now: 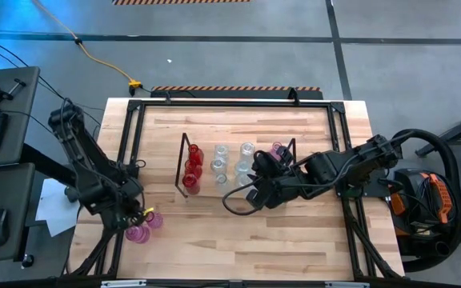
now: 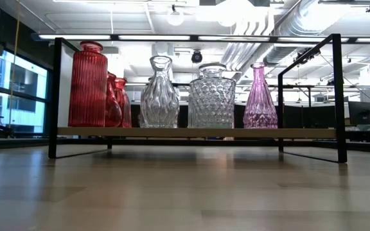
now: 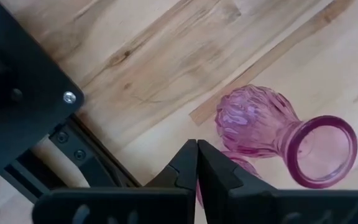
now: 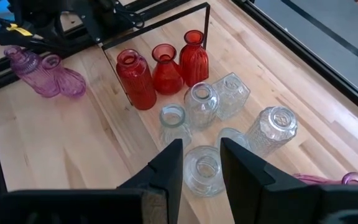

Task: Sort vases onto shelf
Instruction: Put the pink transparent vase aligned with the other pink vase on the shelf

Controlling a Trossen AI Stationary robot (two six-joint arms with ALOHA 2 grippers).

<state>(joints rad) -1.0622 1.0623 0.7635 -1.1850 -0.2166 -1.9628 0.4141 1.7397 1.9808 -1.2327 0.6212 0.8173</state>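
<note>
Left wrist view: left gripper [image 3: 197, 163] fingers pressed together on nothing, a pink vase [image 3: 272, 130] standing upright just beside them. Risk: the empty pinch may nudge it off the table edge. Right gripper [image 4: 201, 165], fingers parted, hovers over clear vases [image 4: 202, 104] on the shelf [image 2: 191, 132].

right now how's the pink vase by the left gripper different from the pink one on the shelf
The pink vase by the left gripper stands upright on the bare table; the pink vase on the shelf stands upright too. The first stands outside the shelf; the second stands beside clear vases. Both are ribbed pink glass with narrow necks.
</note>
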